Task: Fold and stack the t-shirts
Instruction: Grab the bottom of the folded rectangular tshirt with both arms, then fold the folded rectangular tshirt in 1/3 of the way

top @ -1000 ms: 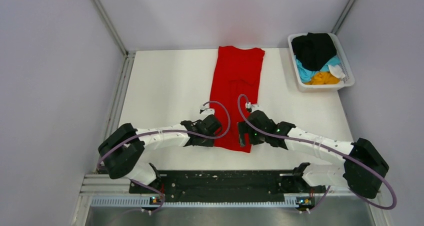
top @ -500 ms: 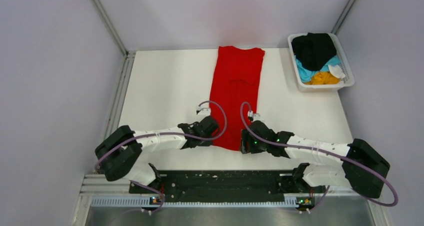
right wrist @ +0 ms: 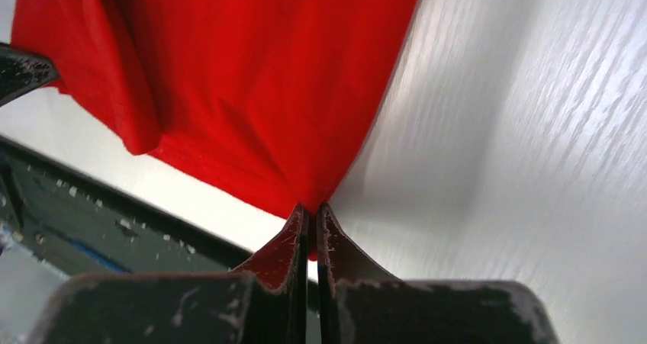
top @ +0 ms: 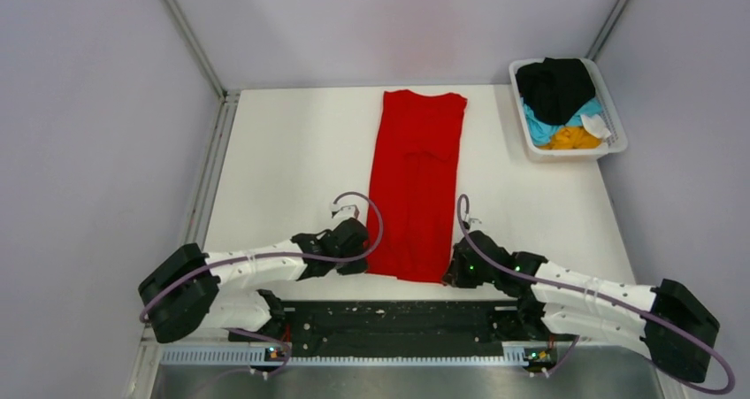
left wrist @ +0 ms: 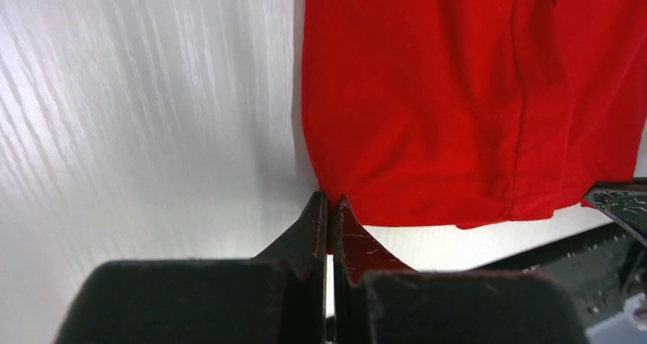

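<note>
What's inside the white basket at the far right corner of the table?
A black shirt tops the white basket; a light blue garment, an orange-yellow garment and a small white scrap show beneath it. The basket's floor and anything deeper are covered.

Four t-shirts, one basket, two tools

Light falls evenly from above, so the overhead view is bright and sharp throughout, with only faint, soft shadows under the arms on the white table. In both wrist views the dark bulk behind the tips is blurred. Left of the left pincer the table is streaky with glare. Ahead of it the red shirt is vivid and casts a soft shadow along its edge. Right of the right pincer the same streaky sheen shows.
</note>
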Robot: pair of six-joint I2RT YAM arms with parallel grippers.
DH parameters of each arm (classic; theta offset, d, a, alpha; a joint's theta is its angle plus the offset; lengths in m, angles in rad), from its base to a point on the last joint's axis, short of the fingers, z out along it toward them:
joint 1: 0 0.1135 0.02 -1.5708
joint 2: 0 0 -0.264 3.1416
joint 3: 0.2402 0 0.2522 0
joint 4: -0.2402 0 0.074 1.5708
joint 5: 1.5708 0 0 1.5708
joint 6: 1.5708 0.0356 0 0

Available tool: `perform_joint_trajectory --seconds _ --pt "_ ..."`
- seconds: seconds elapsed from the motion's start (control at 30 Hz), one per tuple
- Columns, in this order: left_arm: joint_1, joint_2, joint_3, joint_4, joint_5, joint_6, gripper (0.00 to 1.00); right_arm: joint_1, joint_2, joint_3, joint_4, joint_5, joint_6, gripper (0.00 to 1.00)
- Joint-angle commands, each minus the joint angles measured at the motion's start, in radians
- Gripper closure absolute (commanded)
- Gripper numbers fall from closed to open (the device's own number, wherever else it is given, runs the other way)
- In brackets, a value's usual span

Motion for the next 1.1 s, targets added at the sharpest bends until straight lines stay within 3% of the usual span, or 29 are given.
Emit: perform_joint_trajectory --seconds 0.0,0.2,0.37,0.5,0.63,0.9,1.07 --pt "0.000 -0.047 -0.077 -0.052 0.105 -0.019 1.00 0.014 -0.107 -0.050 -0.116 -0.119 -0.003 1.00" --pt "-0.012 -0.084 -0.074 0.010 0.239 0.009 1.00 0.019 -0.216 -0.047 -0.076 -0.198 -0.033 1.00" --pt "-0.012 -0.141 0.009 -0.092 0.118 0.022 1.00 0.020 -0.233 0.033 -0.109 -0.119 -0.074 1.00" --pt "-0.006 -0.149 0.084 -0.056 0.003 0.060 1.00 0.019 -0.180 0.124 -0.139 0.033 -0.093 1.00" --pt "0.026 -0.052 0.207 -0.030 -0.061 0.115 1.00 -0.017 -0.068 0.218 -0.135 0.131 -0.139 1.00" --pt "0.263 0.169 0.421 0.024 -0.009 0.236 1.00 -0.247 0.159 0.386 0.006 0.068 -0.320 1.00" --pt "0.313 0.327 0.598 0.019 -0.020 0.342 1.00 -0.371 0.262 0.441 0.134 0.042 -0.352 1.00"
